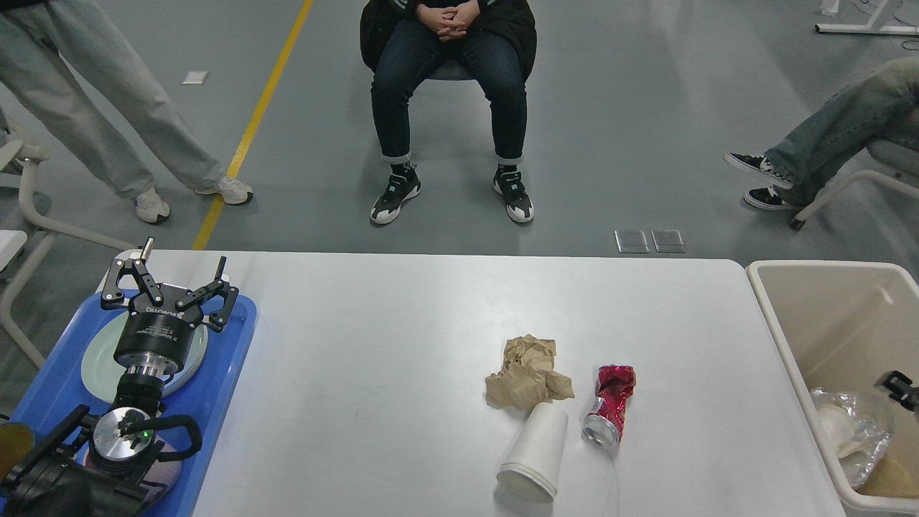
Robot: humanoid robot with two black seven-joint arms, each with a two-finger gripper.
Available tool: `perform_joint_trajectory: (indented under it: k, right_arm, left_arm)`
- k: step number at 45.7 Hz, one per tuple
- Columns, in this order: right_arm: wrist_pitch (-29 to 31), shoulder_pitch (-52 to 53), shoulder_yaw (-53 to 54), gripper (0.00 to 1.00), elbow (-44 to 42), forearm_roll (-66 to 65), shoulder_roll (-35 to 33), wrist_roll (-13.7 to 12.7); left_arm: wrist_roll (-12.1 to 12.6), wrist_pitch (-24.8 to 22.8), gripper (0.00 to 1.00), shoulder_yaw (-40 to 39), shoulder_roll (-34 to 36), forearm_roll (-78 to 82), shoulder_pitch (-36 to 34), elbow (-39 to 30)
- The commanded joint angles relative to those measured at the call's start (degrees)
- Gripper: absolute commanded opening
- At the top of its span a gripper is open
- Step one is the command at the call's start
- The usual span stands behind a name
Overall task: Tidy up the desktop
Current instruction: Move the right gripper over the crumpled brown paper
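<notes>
The white desktop (402, 323) carries a crumpled brown paper ball (528, 373), a white paper cup (535, 454) lying on its side, and a crushed red can (610, 403), all close together right of the middle. My left gripper (174, 276) is open and empty, hovering above the blue tray (233, 359) at the desktop's left end. Only a small dark tip of my right gripper (901, 385) shows at the right edge, above the beige bin (779, 345). Its fingers cannot be told apart.
The blue tray holds a pale round plate (97, 362) under my left arm. The beige bin holds clear plastic and a paper cup (851, 431). People sit and stand on the grey floor beyond the desktop's far edge.
</notes>
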Motion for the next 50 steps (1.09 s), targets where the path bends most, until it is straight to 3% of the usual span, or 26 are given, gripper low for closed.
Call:
perform_joint_trajectory:
  k: [1,6,9,15,19,22,29,39,50]
  right_arm:
    - [1.0,12.5,-2.1,1.0,15.0,-14.6,-5.4,-1.4]
    - [2.5,26.8,-12.6,1.0,27.8,-18.2,-6.2,-4.9]
    - [6.2,35.8,-19.9,1.0,34.2,-18.1,-4.5,-5.4]
    - [19.9,50.6,-27.4,1.0,39.7,-17.9,4.7,-5.4]
    - [30.5,56.9,-27.5,1.0,40.1,-17.1,9.4,-5.5]
    - [35.2,63.4,-27.1,1.0,43.6,-14.9,11.1,-5.4]
    - [35.4,76.4,-26.7,1.0,55.3,-5.8,13.8,-5.4]
    - [33.9,87.5,-23.7,1.0,66.2,-3.6,17.6,-5.1]
    - [29.6,87.5,-20.2,1.0,66.9,-1.1,19.6,-5.1]
  left_arm:
    - [0.0,0.0,0.96,0.0,0.0,0.0,0.0,0.0]
    - [0.0,0.0,0.96,0.0,0.0,0.0,0.0,0.0]
    - [0.0,0.0,0.96,0.0,0.0,0.0,0.0,0.0]
    - [0.0,0.0,0.96,0.0,0.0,0.0,0.0,0.0]
    - [0.0,0.0,0.96,0.0,0.0,0.0,0.0,0.0]
    - [0.0,0.0,0.96,0.0,0.0,0.0,0.0,0.0]
    - [0.0,0.0,0.96,0.0,0.0,0.0,0.0,0.0]
    - [-0.1,0.0,0.96,0.0,0.0,0.0,0.0,0.0]
    - [0.0,0.0,0.96,0.0,0.0,0.0,0.0,0.0]
